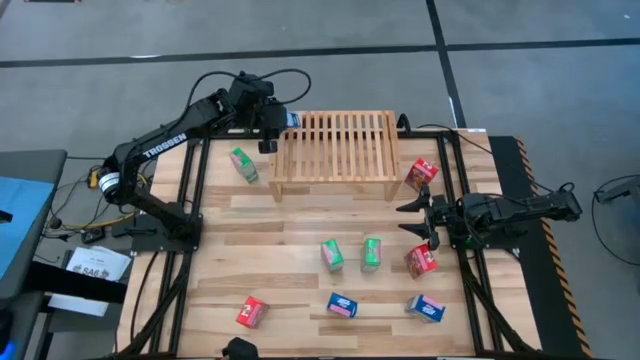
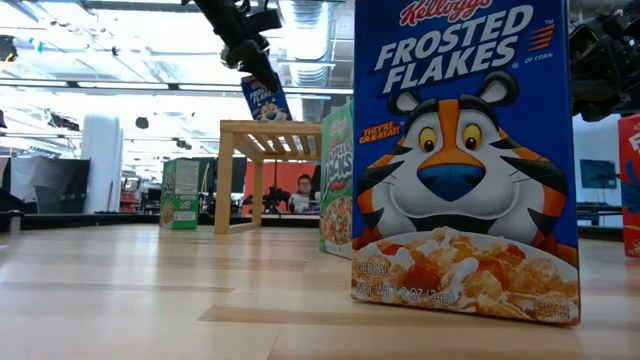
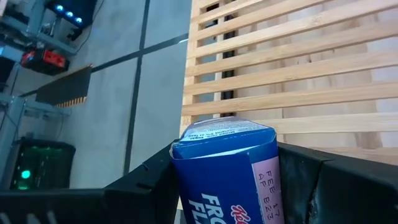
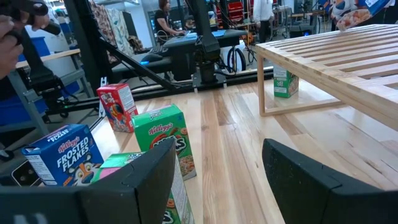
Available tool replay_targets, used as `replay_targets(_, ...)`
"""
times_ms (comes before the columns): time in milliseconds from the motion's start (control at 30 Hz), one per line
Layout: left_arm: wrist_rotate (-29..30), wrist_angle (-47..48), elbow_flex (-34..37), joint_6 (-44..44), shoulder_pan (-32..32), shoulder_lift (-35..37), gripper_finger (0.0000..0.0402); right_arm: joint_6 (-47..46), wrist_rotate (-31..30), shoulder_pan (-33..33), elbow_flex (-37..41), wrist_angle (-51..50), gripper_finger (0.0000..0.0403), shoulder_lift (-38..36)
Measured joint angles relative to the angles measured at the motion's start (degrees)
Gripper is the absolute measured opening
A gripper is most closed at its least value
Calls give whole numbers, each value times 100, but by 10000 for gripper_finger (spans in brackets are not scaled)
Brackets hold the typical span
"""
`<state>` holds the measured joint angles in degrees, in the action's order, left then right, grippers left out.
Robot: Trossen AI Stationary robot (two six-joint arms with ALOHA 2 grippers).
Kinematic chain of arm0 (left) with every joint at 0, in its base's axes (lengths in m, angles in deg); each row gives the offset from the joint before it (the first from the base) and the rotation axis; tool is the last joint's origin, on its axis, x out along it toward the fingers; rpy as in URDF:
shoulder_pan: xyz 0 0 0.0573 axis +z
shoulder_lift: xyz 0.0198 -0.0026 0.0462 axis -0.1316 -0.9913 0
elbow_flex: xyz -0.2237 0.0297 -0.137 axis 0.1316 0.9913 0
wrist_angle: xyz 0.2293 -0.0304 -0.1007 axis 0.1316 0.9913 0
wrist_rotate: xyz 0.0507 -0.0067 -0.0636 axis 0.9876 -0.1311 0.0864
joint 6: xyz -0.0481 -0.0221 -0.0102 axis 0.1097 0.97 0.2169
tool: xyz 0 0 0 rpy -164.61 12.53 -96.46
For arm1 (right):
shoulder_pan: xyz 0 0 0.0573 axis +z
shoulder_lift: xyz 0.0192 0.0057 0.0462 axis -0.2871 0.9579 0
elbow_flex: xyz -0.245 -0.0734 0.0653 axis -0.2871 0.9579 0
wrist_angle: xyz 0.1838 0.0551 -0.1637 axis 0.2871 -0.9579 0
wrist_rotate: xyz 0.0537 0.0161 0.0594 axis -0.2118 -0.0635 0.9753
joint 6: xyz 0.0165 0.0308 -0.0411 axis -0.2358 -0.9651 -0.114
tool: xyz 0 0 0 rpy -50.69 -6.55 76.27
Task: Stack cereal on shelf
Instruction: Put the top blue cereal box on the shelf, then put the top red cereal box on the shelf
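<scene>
My left gripper (image 1: 280,122) is shut on a blue cereal box (image 1: 291,119) over the far left corner of the light wooden slatted shelf (image 1: 340,145). In the low view the box's lower end rests on the shelf top (image 2: 285,128). My right gripper (image 1: 415,218) is open and empty near the table's right side, between two red boxes (image 1: 421,174) (image 1: 421,261). Other boxes stand on the table: green ones (image 1: 243,165) (image 1: 332,255) (image 1: 371,253), blue ones (image 1: 343,305) (image 1: 426,308) and a red one (image 1: 251,312). My left gripper pinches the blue box between its two fingers (image 3: 146,186), one on each of two opposite sides (image 3: 264,177). The box's end flap (image 3: 224,130) sticks out past the fingertips toward the shelf slats. The box is tilted, with its lower end resting on the shelf's corner.
The shelf's slatted top (image 3: 298,74) is otherwise bare. Black frame rails (image 1: 195,190) run along the table's left and right sides. A blue box (image 2: 465,150) stands close in front of the low camera. People show in the room beyond the table (image 4: 165,15).
</scene>
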<state>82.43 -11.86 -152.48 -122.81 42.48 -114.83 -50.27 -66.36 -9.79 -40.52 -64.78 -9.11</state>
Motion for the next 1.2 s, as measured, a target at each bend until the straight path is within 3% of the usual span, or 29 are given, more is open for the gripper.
replay_targets(633,-75,-174,0,-233,0,0,225,0,1,-1,1,0,266,1)
replay_targets(1200,43,-522,0,-143,0,0,227,0,1,-2,1,0,266,0)
